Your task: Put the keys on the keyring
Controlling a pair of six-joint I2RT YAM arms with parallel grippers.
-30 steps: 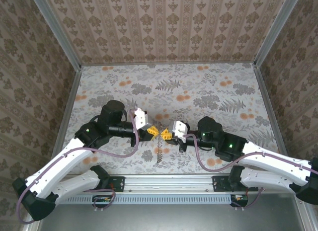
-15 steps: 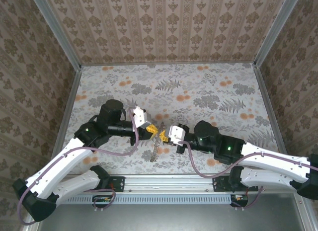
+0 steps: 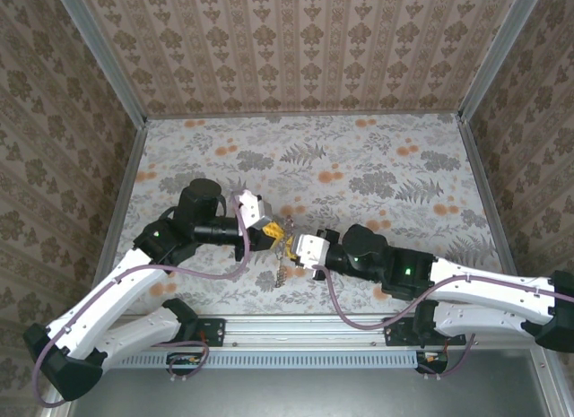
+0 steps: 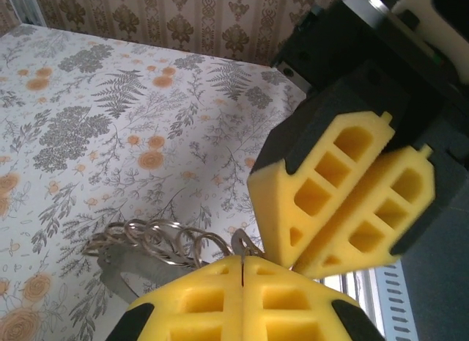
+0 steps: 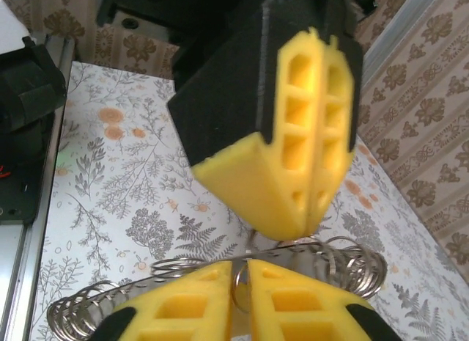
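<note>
Over the near part of the flowered table [image 3: 359,157], 2 grippers nose to nose when seen from above (arms reaching in from either side). Between them, the keyring [image 4: 157,242]: a silvery coil of several wire loops, strung sideways past both sets of yellow pads [image 5: 308,136].

On the left gripper [image 4: 242,271], jaws fully closed, 2 pads pressed flat together with no gap, and 1 loop of the keyring pinched right at the seam. On the right gripper [image 5: 241,279], just beside it and tilted toward it, jaws a narrow slit apart, with 1 small loop of wire standing in that slit. Contact between that loop and either pad: cannot tell.

As for the keys [image 4: 116,271]: flat grey metal tucked under the left end of the coil in the left wrist view, partly hidden behind the pads there; count not readable. From above, ring and metal together as 1 long pale strand running between the grippers, showing both above and below their meeting point. Hanging clear of the table.
</note>
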